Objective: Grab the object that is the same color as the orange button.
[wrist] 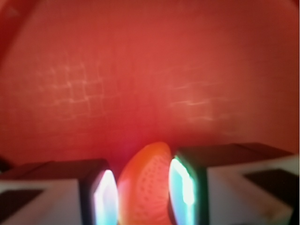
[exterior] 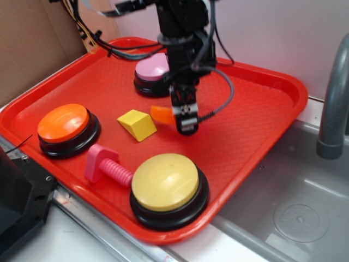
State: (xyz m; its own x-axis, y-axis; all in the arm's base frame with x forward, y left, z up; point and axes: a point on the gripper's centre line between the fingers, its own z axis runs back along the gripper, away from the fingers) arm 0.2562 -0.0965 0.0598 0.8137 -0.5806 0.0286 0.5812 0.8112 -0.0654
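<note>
The orange crescent (wrist: 149,180) sits between the gripper (wrist: 143,194) fingers (wrist: 104,197), which press narrowly on its sides, low over the red tray (exterior: 256,136), beside the yellow wedge (exterior: 137,124); its color matches the orange button (exterior: 64,124).

The gripper (exterior: 185,121) hides part of the orange crescent (exterior: 162,114); the wrist view is blurred.
</note>
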